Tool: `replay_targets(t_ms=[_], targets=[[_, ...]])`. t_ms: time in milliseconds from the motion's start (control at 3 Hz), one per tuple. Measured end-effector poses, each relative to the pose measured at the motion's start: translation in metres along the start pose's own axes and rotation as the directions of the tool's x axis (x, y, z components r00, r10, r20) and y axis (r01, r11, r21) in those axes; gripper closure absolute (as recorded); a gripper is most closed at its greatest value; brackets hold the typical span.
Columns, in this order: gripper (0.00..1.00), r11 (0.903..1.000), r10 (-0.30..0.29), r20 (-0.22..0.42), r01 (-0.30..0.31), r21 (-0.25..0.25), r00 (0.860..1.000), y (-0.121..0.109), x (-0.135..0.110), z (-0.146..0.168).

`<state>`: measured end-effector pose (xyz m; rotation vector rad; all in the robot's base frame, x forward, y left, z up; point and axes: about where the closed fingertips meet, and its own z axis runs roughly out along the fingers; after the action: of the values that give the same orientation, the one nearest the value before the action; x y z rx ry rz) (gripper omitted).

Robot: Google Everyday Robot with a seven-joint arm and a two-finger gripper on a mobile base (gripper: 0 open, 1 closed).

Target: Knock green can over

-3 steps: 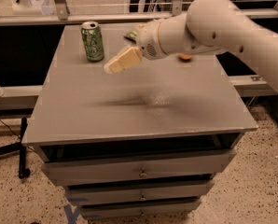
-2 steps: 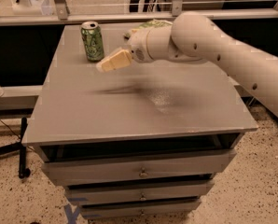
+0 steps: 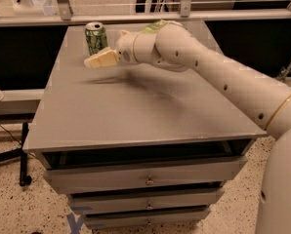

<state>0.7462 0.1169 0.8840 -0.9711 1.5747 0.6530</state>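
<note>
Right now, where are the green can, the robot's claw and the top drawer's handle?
green can (image 3: pixel 95 38), camera view: middle of its printed side.
claw (image 3: pixel 94 61), camera view: its cream tip, just beside the can.
top drawer handle (image 3: pixel 149 181), camera view: the knob's centre.

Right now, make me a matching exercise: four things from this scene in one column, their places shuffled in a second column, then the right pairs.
1. small green-and-white aluminium drink can
2. cream-coloured robot hand
3. grey metal drawers
4. crinkled green snack bag

A. below the top of the grey table, at its front
B. upright near the table's far left corner
C. mostly hidden behind the white arm
D. low over the table, right beside the can

Pairs: 1-B, 2-D, 3-A, 4-C.
</note>
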Motion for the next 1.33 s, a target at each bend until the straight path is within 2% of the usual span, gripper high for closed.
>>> replay_targets(t_ms=[333, 667, 1000, 1333], targets=[[0.0, 0.9998, 0.017, 0.04, -0.016, -0.015, 0.999, -0.002, -0.003, 0.028], [0.16, 0.9993, 0.027, 0.06, -0.026, -0.027, 0.998, -0.002, -0.004, 0.043], [0.39, 0.9993, 0.03, 0.06, -0.029, -0.025, 0.998, -0.003, -0.003, 0.042], [0.62, 0.9996, 0.023, 0.04, -0.023, -0.018, 0.999, -0.006, -0.002, 0.025]])
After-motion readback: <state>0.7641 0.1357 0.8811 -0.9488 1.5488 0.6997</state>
